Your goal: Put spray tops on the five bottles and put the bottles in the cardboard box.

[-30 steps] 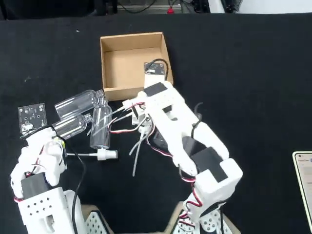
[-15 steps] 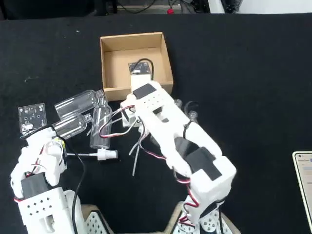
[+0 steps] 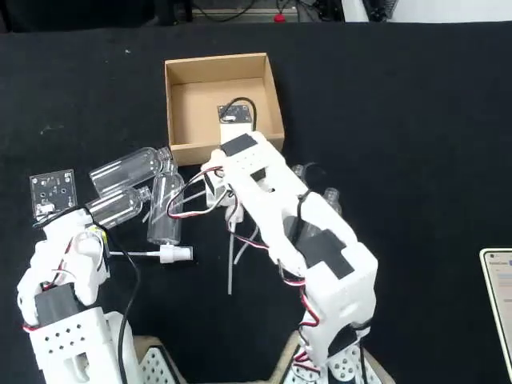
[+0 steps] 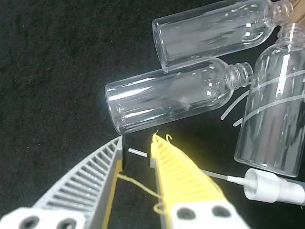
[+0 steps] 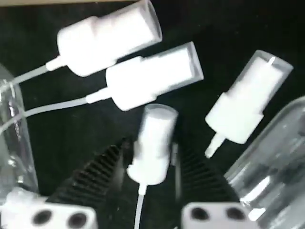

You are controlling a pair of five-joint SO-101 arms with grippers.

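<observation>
Three clear capless bottles [image 3: 128, 170] [image 3: 120, 206] [image 3: 166, 208] lie left of the cardboard box [image 3: 180, 120]. Two more bottles [image 3: 328, 200] peek out on the far side of the right arm. My left gripper [image 4: 137, 140] is open, its tips just short of the base of the middle bottle [image 4: 181, 93]. One spray top [image 3: 176, 254] lies near it on the table. My right gripper [image 5: 150, 143] is part open around a white spray top [image 5: 155, 138] whose tube lies along the table. Three loose spray tops [image 5: 107, 38] [image 5: 150, 76] [image 5: 248, 109] lie just beyond it.
The box is open and stands at the back of the black table [image 3: 416, 120]. A small circuit board [image 3: 52, 192] lies at the far left. A lit screen [image 3: 500, 280] pokes in at the right edge. Red and white cables run along the right arm.
The right arm swung left and settled, uncovering two bottles on its right. The tube beneath it went from slanted to straight. The left arm and its bottles stayed still.
</observation>
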